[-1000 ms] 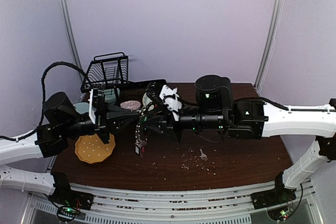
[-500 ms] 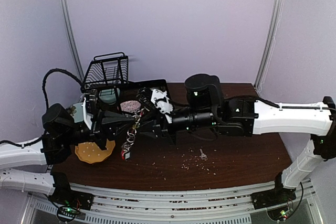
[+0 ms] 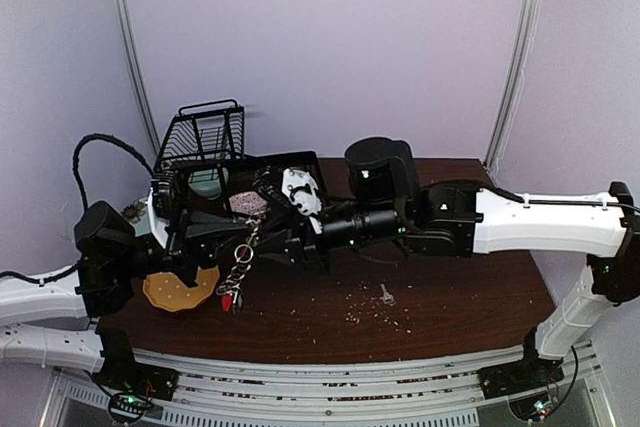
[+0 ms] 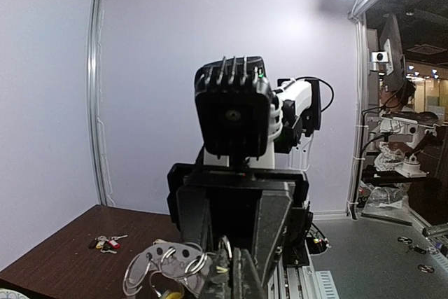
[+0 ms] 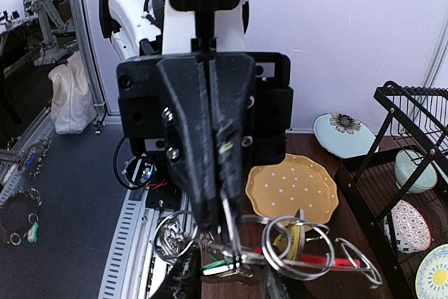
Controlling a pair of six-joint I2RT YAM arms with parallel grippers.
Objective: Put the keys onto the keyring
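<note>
The left tool (image 5: 218, 218) is clamped tight on a ring of the keyring (image 3: 236, 275), whose chain hangs just below it. The right tool (image 3: 268, 234) meets it tip to tip; its jaws are open. A key (image 3: 385, 295) lies on the desk (image 3: 470, 297), beneath the right tool's arm.

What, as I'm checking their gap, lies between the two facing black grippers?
The keyring, a silvery bunch of metal rings and chain with a red clip, hangs there; the top view shows it.
</note>
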